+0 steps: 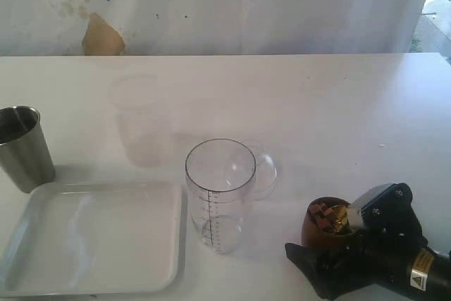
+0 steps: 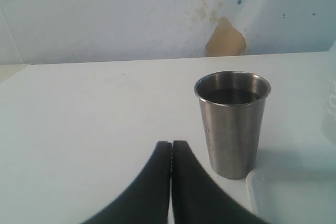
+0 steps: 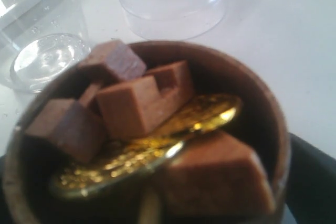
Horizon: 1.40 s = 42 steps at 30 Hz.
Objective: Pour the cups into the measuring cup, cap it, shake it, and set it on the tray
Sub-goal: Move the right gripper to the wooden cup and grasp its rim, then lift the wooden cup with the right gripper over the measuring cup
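Note:
The steel tumbler [image 1: 25, 147] stands at the far left, and the white tray [image 1: 91, 237] lies in front of it. The clear measuring cup [image 1: 220, 195] with its black scale stands upright and uncapped right of the tray. My right gripper [image 1: 320, 236] is open around the brown wooden cup [image 1: 328, 218] at the front right. In the right wrist view the wooden cup [image 3: 157, 129] holds wooden blocks and gold coins, with the measuring cup [image 3: 39, 30] beyond it. My left gripper [image 2: 171, 146] is shut on nothing, a little short of the tumbler [image 2: 232, 124].
A clear dome lid [image 1: 259, 168] lies just behind the measuring cup, and shows as the lid [image 3: 173, 1] in the right wrist view. A frosted unmarked cup [image 1: 141, 121] stands further back. The tray's corner [image 2: 294, 198] lies beside the tumbler. A white wall backs the table.

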Motion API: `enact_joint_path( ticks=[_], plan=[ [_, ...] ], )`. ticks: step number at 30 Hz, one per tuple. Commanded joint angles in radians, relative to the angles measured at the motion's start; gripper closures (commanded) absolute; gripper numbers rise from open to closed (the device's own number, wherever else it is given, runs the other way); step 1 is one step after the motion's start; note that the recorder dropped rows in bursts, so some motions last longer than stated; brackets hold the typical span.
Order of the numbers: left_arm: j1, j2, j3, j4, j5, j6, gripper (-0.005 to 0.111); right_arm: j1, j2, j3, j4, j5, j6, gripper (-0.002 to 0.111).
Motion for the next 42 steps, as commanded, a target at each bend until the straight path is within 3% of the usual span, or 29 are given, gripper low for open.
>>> enact_joint_path(
  ticks=[1,17,19,21,27,35,42],
  plan=[
    [-0.002,-0.005,0.004,-0.004,-0.008,-0.002,0.106,0.003,0.002,-0.002,0.0,-0.016,-0.012,0.003],
    [-0.002,-0.005,0.004,-0.004,-0.008,-0.002,0.106,0.003,0.002,-0.002,0.0,-0.04,0.013,0.005],
    [-0.002,-0.005,0.004,-0.004,-0.008,-0.002,0.106,0.003,0.002,-0.002,0.0,-0.04,0.007,0.013],
    [-0.002,-0.005,0.004,-0.004,-0.008,-0.002,0.106,0.003,0.002,-0.002,0.0,-0.045,0.007,0.03],
    [-0.002,-0.005,0.004,-0.004,-0.008,-0.002,0.106,0.003,0.002,-0.002,-0.116,-0.045,-0.049,0.109],
    [-0.002,-0.005,0.004,-0.004,-0.008,-0.002,0.106,0.003,-0.018,-0.002,-0.131,-0.062,-0.064,0.108],
    [-0.002,-0.005,0.004,-0.004,-0.008,-0.002,0.106,0.003,-0.197,-0.015,-0.125,-0.062,-0.03,0.108]
  ],
)
